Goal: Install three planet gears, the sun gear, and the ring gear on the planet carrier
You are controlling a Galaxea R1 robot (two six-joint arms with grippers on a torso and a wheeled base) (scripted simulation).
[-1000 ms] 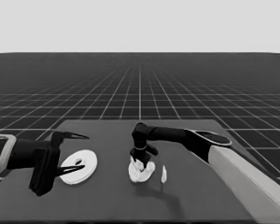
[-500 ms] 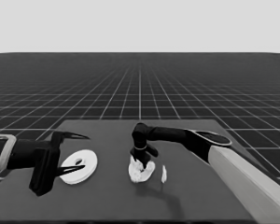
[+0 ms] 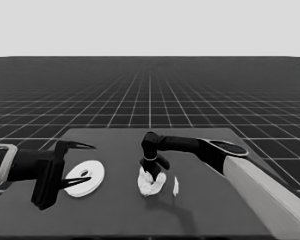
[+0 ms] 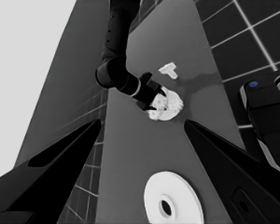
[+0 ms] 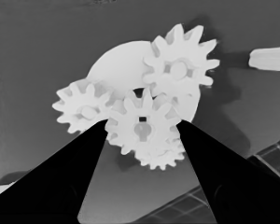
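Observation:
The planet carrier, the smaller round part (image 3: pixel 157 186) (image 5: pixel 116 60), lies at mid-table with toothed gears on it. Two planet gears (image 5: pixel 84 109) (image 5: pixel 179 67) sit on its face, and a third gear (image 5: pixel 161 158) shows low behind the middle one. My right gripper (image 3: pixel 152 174) (image 5: pixel 142 125) points down over the cluster, shut on the sun gear (image 5: pixel 142 128), a toothed wheel with a keyed hole. The ring gear, the larger round part (image 3: pixel 85 177) (image 4: pixel 175 200), lies flat at the left. My left gripper (image 3: pixel 88 163) waits open above it, not holding it.
A thin white piece (image 3: pixel 176 186) (image 4: pixel 169 70) (image 5: pixel 268 59) lies just right of the gear cluster. The right arm's pale grey forearm (image 3: pixel 265 195) fills the lower right. Dark machinery with blue lights (image 4: pixel 266 116) shows past the table's edge.

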